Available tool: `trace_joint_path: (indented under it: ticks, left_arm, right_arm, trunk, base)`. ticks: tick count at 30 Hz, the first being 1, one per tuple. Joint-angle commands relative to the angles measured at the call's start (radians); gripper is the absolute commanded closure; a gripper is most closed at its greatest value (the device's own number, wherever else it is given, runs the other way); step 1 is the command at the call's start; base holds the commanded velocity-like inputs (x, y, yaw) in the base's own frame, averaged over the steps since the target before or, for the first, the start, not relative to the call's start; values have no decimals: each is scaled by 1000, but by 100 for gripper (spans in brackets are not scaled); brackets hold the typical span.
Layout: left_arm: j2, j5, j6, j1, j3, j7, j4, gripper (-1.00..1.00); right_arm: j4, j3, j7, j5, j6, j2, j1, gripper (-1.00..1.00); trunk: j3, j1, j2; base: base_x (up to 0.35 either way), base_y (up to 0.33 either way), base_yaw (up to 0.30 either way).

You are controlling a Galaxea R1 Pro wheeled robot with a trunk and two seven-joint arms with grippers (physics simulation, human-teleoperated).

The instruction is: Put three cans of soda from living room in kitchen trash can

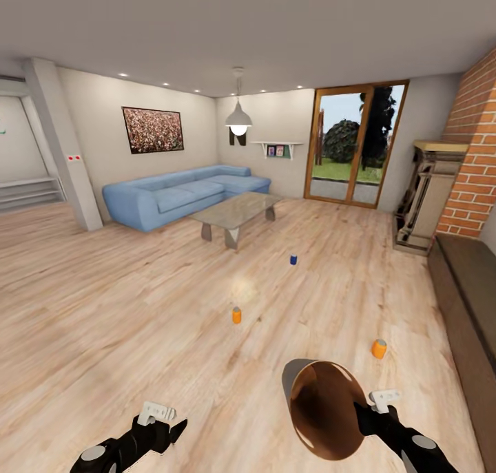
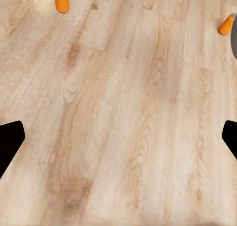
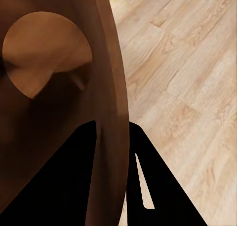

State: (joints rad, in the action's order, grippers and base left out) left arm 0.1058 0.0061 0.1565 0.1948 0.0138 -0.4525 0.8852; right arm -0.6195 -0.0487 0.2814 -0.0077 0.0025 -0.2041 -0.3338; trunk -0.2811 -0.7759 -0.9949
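Living room, seen over both arms, described from left to right. At the left, the left pincer is held low over the wooden floor with its jaws apart and nothing between them. Behind it, a light-blue corner sofa is set along the left wall into the back corner, with a glass coffee table standing free in front of it. On the open floor three soda cans are standing, well apart from one another: an orange can near the middle, a dark blue can farther off, and a second orange can to the right, near the bin. The trash can is carried tilted, its coppery interior turned toward the camera, with the right pincer clamped on its rim, one finger inside the wall and one outside. At the far right, a brick fireplace is shown. The step in hand is judged to be the approach to the cans with the bin; next, the free pincer would need to be lowered around the nearest can.
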Motion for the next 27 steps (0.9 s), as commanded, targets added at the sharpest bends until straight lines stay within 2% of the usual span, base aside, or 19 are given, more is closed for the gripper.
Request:
trace_joint_path:
  ticks: [1,14,17,20,27]
  left_arm:
    - [0,0,0,0,0,0,0,-100]
    - [0,0,0,0,0,0,0,-100]
    - [0,0,0,0,0,0,0,-100]
    - [0,0,0,0,0,0,0,-100]
    - [0,-1,0,0,0,0,0,-100]
  right_arm:
    - [-2,-2,5,-7,1,0,-1,100]
    - [-3,-8,8,-14,14,0,-1,100]
    - [-3,-8,8,-31,14,0,-1,100]
    - [-2,-7,7,-68,15,0,-2,100]
    - [-3,-6,7,-91,17,0,-2,100]
  trunk:
    - [0,0,0]
    - [0,0,0]
    - [0,0,0]
    - [0,0,0]
    - [0,0,0]
  base:
    - [273,166,-108]
    - [274,166,-225]
    - [274,166,-252]
    - [274,166,-252]
    - [274,172,-253]
